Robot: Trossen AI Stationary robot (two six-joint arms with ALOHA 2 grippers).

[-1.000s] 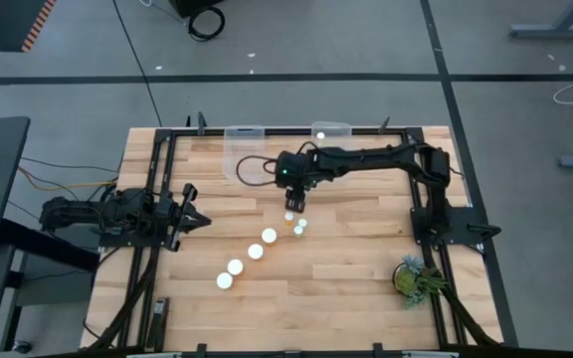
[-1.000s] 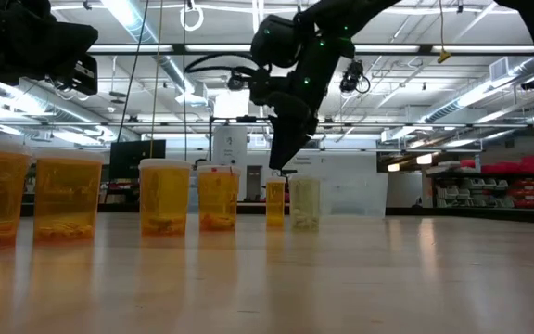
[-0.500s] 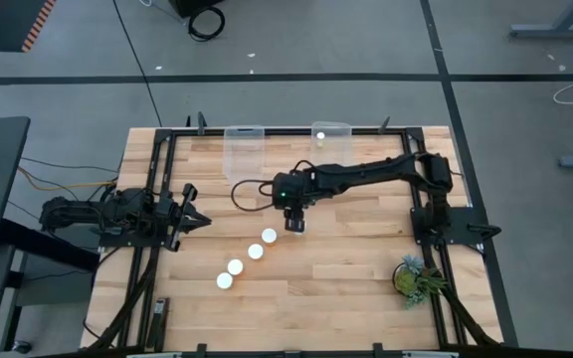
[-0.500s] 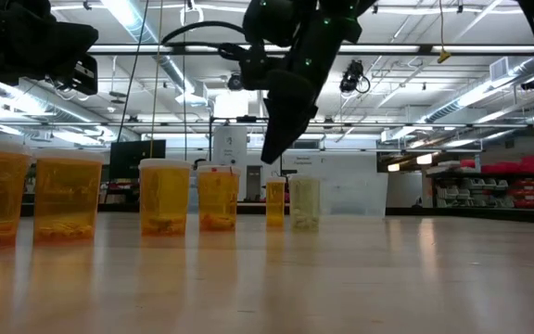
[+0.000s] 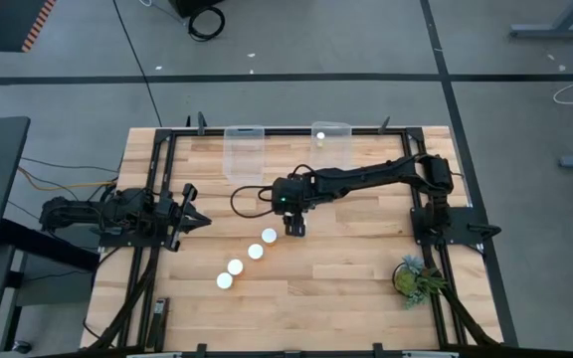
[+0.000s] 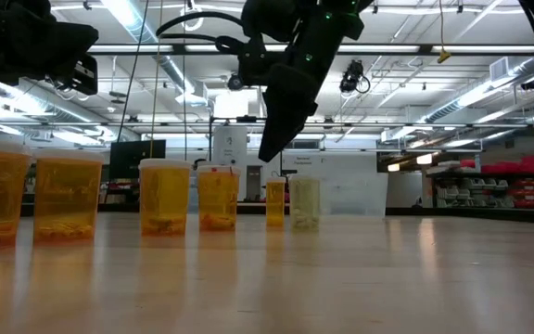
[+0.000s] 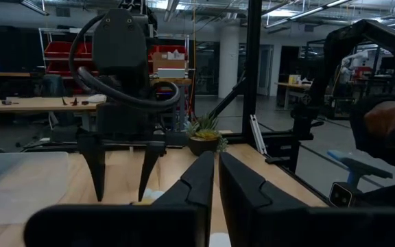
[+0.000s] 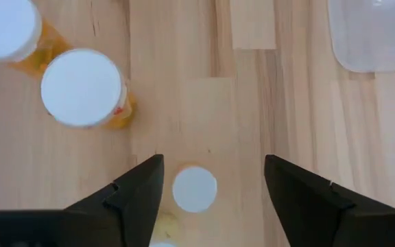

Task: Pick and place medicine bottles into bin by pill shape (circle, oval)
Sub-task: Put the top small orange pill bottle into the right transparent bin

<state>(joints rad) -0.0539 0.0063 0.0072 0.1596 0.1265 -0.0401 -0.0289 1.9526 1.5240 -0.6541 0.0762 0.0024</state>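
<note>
High view: right gripper [image 5: 294,228], fingers apart, hangs over a small white-capped bottle [image 8: 195,189] near table centre; other medicine bottles [image 5: 245,260] trail toward seven o'clock. Left gripper [image 5: 199,219], fingers together, waits at nine o'clock.

On the desk [image 5: 346,288] we see a diagonal row of medicine bottles [image 5: 255,252] running from the near left toward the middle. Our right gripper [image 5: 294,231] hangs over the far end of that row, fingers [image 8: 140,189] spread either side of a small bottle [image 8: 195,189] directly below. Two bins sit side by side at the far edge: the left bin [image 5: 245,151] and the right bin [image 5: 331,142], with one bottle [image 5: 319,135] inside the right bin. Our left gripper [image 5: 199,221] waits at the left edge. A potted plant [image 5: 412,276] stands at the near right.
</note>
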